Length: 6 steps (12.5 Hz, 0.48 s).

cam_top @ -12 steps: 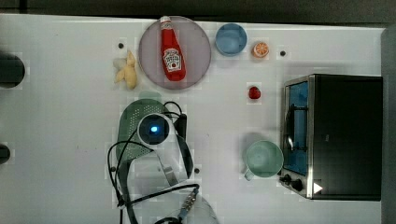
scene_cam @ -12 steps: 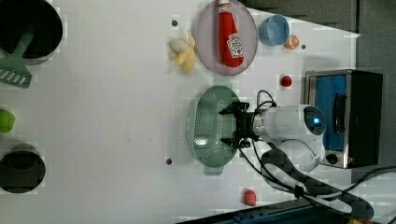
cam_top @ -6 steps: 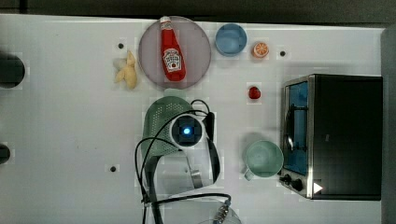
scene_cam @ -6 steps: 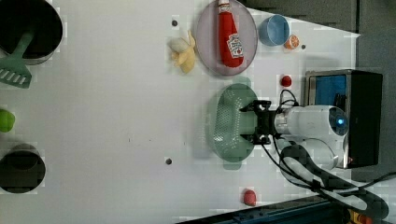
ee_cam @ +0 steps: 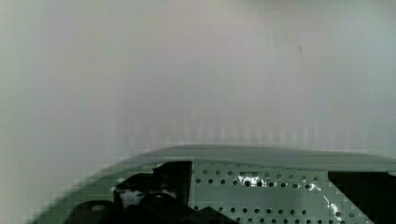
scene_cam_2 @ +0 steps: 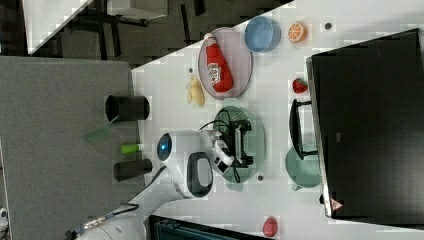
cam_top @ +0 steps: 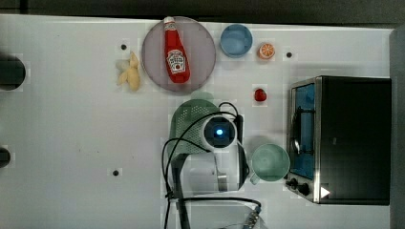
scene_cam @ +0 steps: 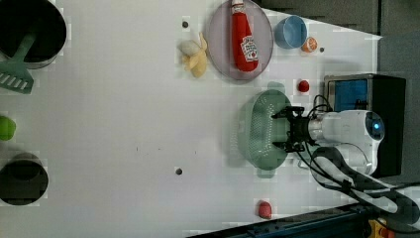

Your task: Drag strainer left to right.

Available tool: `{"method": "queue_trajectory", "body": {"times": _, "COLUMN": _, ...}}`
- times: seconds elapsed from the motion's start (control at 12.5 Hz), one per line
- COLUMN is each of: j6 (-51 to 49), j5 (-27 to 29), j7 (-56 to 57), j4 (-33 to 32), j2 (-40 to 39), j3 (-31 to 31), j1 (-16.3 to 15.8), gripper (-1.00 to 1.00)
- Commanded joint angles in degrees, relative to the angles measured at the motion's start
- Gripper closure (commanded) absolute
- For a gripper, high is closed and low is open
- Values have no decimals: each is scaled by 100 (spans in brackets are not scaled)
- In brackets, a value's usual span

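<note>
One arm is working over the white table [cam_top: 71,143], and we are reading the top view from its left to its right. Near the top view's left of centre we are seeing a peeled banana [cam_top: 129,72], then a grey plate [cam_top: 200,57] carrying a red ketchup bottle [cam_top: 175,51]. Just below the plate the strainer [cam_top: 184,125] is lying on the table, with the arm's white wrist hanging over its half toward the top view's right. In the left view the gripper [scene_cam: 291,130] is reaching into the strainer [scene_cam: 260,130] from the left view's right, its dark fingers [scene_cam: 286,114] standing apart at the strainer's wall on that side; we cannot tell whether they are pinching the wall or only resting against it. In the wrist view we are looking along the strainer's perforated wall [ee_cam: 261,186], with a dark finger close against it. Further toward the top view's right we are finding a blue bowl [cam_top: 236,40], an orange slice [cam_top: 266,51] and a strawberry [cam_top: 260,94]. A mint-green mug [cam_top: 270,163] is sitting beside the arm, apart from the strainer, just before the toaster oven [cam_top: 348,138].
</note>
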State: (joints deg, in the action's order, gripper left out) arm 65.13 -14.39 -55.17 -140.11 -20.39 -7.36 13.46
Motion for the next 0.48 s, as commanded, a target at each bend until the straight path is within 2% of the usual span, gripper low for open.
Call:
{"method": "queue_trajectory", "body": {"times": 0.08, "j6": 34, "j5": -1, "j7": 750, "j4": 27, "j2": 115, "j3": 151, "j1": 57, "gripper": -100}}
{"method": "queue_trajectory", "body": {"times": 0.24, "j6": 33, "j5": -1, "j7": 752, "j4": 21, "j2": 115, "j3": 278, "j1": 60, "gripper": -100}}
{"method": "queue_trajectory", "body": {"times": 0.48, "j6": -12, "j5": -1, "j7": 888, "j4": 24, "j2": 237, "j3": 104, "j1": 57, "gripper": -100}}
